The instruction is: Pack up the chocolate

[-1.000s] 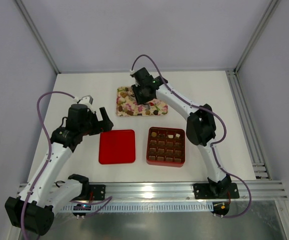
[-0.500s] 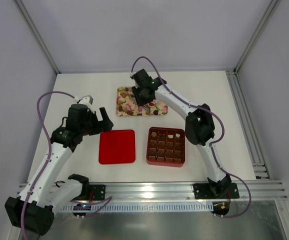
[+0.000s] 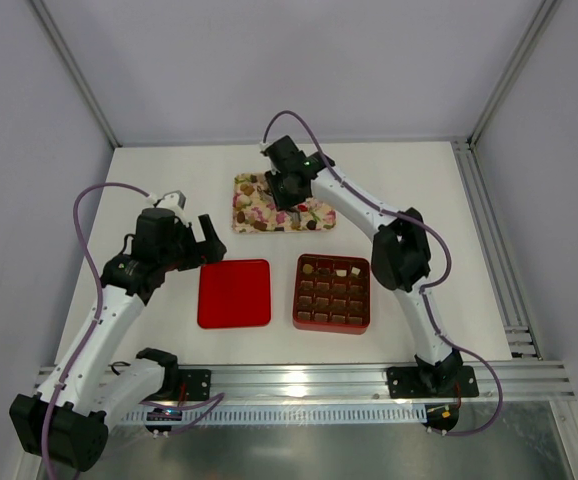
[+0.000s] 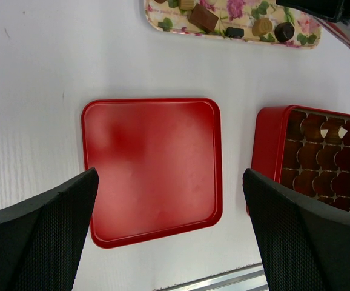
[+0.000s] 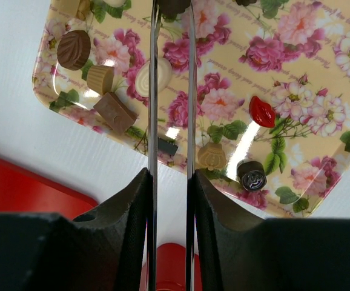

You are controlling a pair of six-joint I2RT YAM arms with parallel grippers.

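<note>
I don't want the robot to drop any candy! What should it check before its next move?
1. Right gripper is over the floral tray: ok.
2. Dark chocolate between its fingers is held tight: cannot tell.
3. Red box is open and has free cells: ok.
4. Red lid lies beside the box, not on it: ok.
5. Left gripper is open and not over the box: ok.
</note>
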